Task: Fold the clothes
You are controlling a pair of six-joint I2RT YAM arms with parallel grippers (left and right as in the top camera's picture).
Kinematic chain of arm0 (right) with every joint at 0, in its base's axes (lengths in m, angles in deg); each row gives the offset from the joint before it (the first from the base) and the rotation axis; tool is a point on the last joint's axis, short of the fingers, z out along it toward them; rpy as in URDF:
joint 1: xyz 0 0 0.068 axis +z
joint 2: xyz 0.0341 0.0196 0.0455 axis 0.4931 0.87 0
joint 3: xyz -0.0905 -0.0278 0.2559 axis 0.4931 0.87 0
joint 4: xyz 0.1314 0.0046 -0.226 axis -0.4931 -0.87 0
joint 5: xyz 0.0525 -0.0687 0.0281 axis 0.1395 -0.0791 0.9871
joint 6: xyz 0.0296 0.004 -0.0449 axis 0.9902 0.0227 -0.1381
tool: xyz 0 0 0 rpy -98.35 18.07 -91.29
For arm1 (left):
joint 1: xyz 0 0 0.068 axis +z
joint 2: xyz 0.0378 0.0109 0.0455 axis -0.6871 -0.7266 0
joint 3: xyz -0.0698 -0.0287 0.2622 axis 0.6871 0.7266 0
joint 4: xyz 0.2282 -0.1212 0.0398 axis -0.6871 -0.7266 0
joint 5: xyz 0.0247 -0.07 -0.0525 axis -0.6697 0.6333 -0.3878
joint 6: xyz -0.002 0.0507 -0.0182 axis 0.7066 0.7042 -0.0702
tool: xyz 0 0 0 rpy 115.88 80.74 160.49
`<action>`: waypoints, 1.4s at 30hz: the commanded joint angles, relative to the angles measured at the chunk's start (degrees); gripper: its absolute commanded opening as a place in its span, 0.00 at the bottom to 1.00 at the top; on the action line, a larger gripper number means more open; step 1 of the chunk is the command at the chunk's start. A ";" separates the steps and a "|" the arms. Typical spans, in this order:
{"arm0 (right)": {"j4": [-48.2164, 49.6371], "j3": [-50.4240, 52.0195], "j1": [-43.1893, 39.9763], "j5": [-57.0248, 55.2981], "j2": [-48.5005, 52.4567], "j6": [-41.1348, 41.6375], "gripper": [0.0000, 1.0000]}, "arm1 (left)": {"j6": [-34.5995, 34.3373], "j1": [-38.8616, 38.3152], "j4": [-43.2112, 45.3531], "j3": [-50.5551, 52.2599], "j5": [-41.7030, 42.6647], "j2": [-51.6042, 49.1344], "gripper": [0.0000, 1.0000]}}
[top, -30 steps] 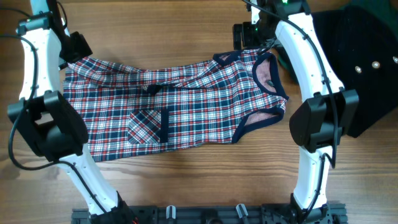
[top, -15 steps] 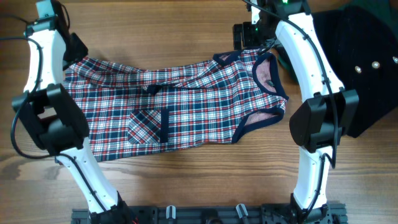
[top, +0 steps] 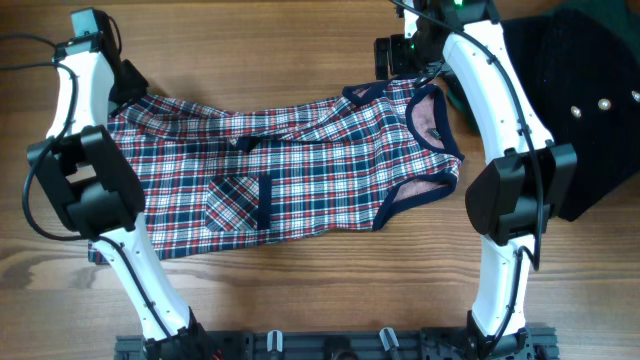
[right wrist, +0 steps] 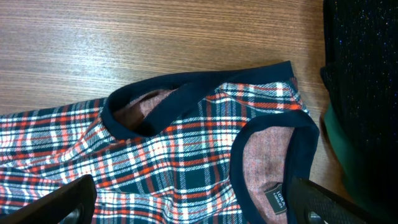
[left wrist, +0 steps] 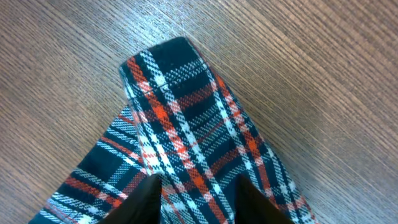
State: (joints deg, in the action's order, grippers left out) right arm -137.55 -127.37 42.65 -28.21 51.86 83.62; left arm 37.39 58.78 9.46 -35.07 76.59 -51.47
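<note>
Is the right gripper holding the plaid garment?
No, the right gripper is wide open, with the plaid garment lying loose on the table below it.

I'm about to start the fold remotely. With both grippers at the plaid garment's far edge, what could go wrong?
The left gripper straddles only the hem-corner tip of the plaid garment, so it may slip free on lifting. The right gripper, open over the neckline, sits close to the black studded garment and could snag it.
</note>
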 commanded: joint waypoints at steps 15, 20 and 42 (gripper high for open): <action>0.72 -0.52 -0.07 -0.02 -0.09 -1.64 1.00 | -0.55 -0.52 2.93 -0.37 2.14 -3.72 0.04; 0.66 -0.52 -0.22 -0.02 -0.09 -1.66 1.00 | -0.55 -0.87 6.23 -1.79 3.91 -3.58 0.04; -1.27 -0.52 -0.59 0.68 -0.09 -1.20 1.00 | -0.07 -3.72 12.07 -14.27 4.09 -4.52 1.00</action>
State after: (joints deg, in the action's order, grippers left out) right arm -138.84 -127.37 42.37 -28.01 51.86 82.61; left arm 37.02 55.43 23.03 -48.25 80.81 -54.86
